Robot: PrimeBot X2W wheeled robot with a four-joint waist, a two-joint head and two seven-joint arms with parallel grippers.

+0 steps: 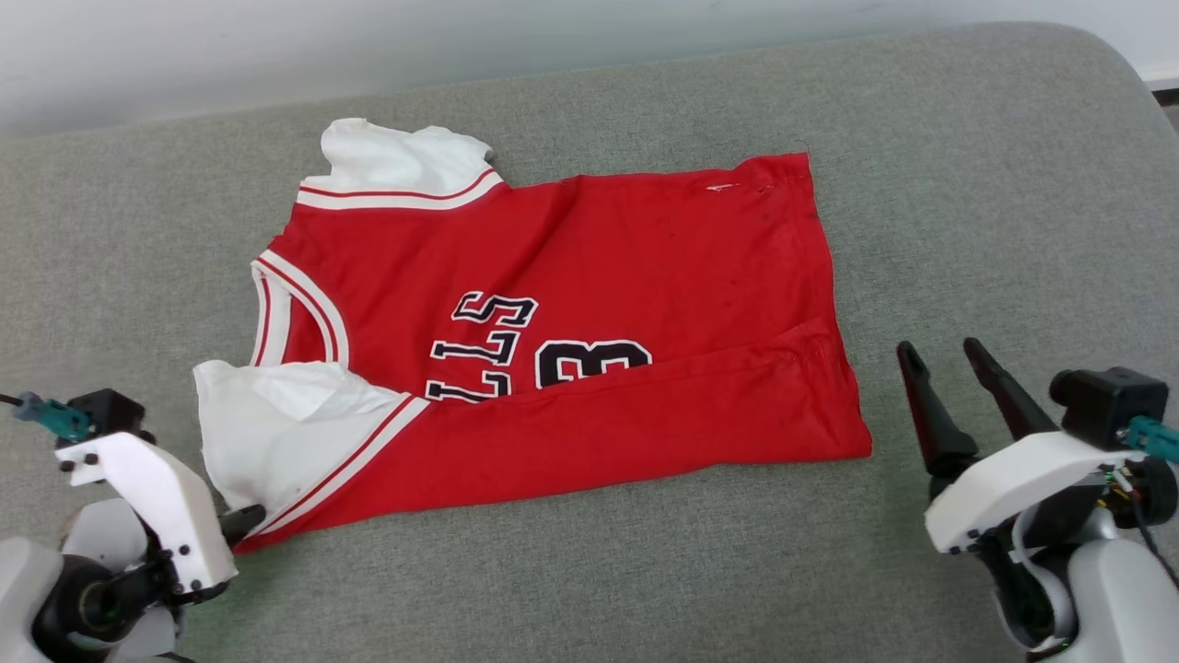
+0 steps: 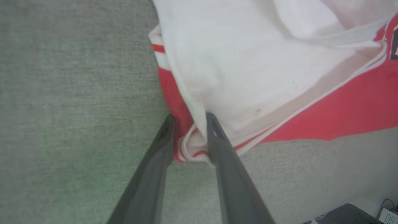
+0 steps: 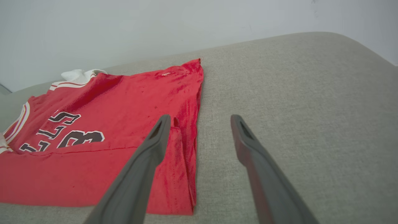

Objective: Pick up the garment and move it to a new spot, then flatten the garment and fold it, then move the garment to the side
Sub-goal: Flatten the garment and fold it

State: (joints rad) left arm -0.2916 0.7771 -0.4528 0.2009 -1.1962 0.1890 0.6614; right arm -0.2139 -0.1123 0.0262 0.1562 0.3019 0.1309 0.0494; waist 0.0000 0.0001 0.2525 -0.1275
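Note:
The garment [image 1: 599, 276], a red shirt with white sleeves and black lettering, lies spread on a grey cushion, neck to the left, with its near long edge folded over the print. My left gripper [image 1: 241, 525] is at the near-left corner by the white sleeve. In the left wrist view its fingers [image 2: 190, 119] stand partly closed on either side of a bunched bit of the striped hem of the garment [image 2: 248, 77], with a gap still between them. My right gripper [image 1: 941, 350] hovers open just right of the hem; in the right wrist view the right gripper [image 3: 200, 118] straddles the edge of the garment [image 3: 124, 102], empty.
The grey cushion [image 1: 967, 184] extends well to the right of and in front of the shirt, its rounded corner at the far right. A pale wall [image 1: 276, 46] runs behind it. A dark object [image 2: 342, 214] sits below the cushion's edge.

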